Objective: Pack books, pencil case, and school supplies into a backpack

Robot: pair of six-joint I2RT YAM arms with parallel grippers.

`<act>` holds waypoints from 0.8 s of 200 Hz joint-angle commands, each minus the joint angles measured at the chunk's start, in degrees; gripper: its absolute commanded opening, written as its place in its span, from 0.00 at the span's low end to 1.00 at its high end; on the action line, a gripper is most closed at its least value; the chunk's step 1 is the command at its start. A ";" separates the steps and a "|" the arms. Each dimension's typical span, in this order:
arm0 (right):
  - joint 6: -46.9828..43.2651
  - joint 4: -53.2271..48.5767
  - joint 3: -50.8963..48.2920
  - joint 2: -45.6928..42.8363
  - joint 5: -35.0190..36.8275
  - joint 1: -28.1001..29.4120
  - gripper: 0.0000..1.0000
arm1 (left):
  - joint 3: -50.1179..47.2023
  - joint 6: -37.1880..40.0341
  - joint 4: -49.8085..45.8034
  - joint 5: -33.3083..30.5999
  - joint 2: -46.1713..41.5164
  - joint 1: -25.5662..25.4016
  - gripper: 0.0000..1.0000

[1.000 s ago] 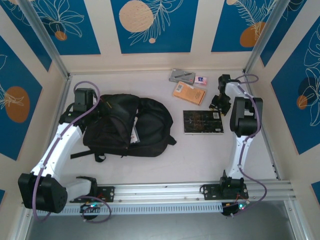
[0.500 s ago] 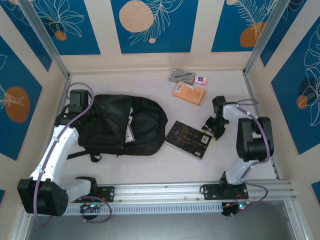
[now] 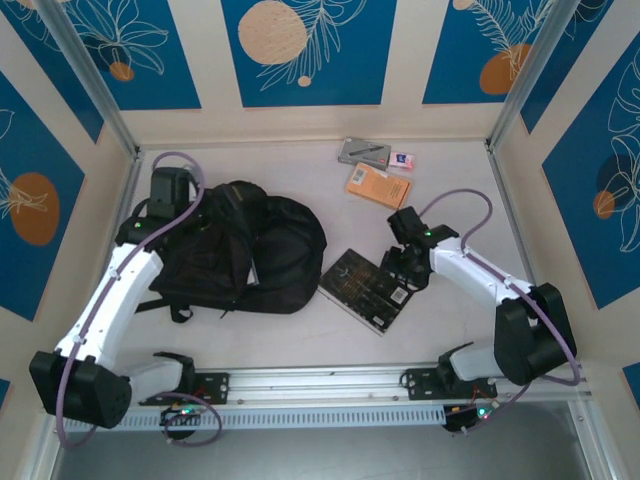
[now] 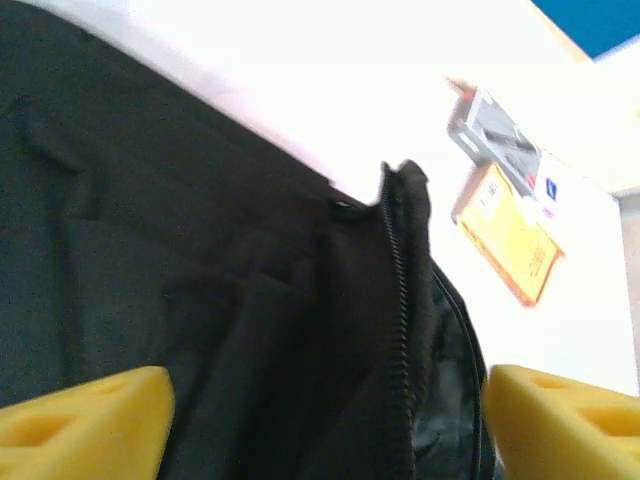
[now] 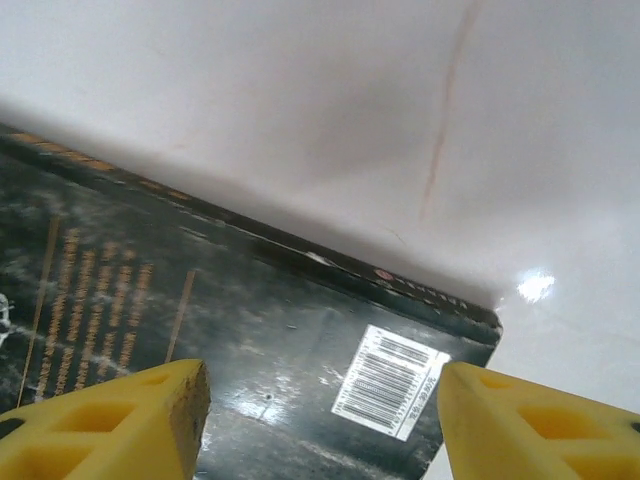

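Backpack (image 3: pixel 245 250): big, soft black fabric, creased and slumped, lying left of centre on the table (image 3: pixel 300 335). Left gripper (image 4: pixel 325 385) is at its far-left edge, 2 yellow fingers (image 4: pixel 85 420) spread wide, nothing pinched. A coarse zip (image 4: pixel 400 320) runs between them.
Black book (image 3: pixel 362 288): thin glossy paperback with gold print and a white barcode label (image 5: pixel 385 380). It lies flat and skewed, close to the backpack's right side; can't tell if they touch.
Right gripper (image 5: pixel 320 375) is over the book's right corner, jaws apart; contact with the cover unclear.
Table is smooth glossy white. Walls are cream with blue leaf-print panels (image 3: pixel 305 50) and aluminium posts.
Far side: orange book (image 3: pixel 378 185) and flat grey pencil case (image 3: pixel 363 152), with a tiny eraser block (image 3: pixel 402 160) just beside the case.
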 commanded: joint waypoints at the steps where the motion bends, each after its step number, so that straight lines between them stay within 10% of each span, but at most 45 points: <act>1: -6.05 -1.48 1.83 0.08 13.65 3.04 0.64 | 3.74 4.81 -5.90 -6.99 -2.05 -5.97 0.90; 79: -13.71 17.50 1.74 4.02 -14.59 -2.81 0.66 | 6.11 17.62 -13.01 -25.62 2.18 -39.40 0.69; 137: -9.82 23.30 -3.20 7.33 -20.59 -8.11 0.63 | 2.54 21.03 -0.13 -11.05 15.60 -51.85 0.09; 160: -9.64 23.05 -3.31 9.08 -21.97 -9.03 0.63 | 1.79 20.83 2.44 -8.02 23.09 -51.94 0.00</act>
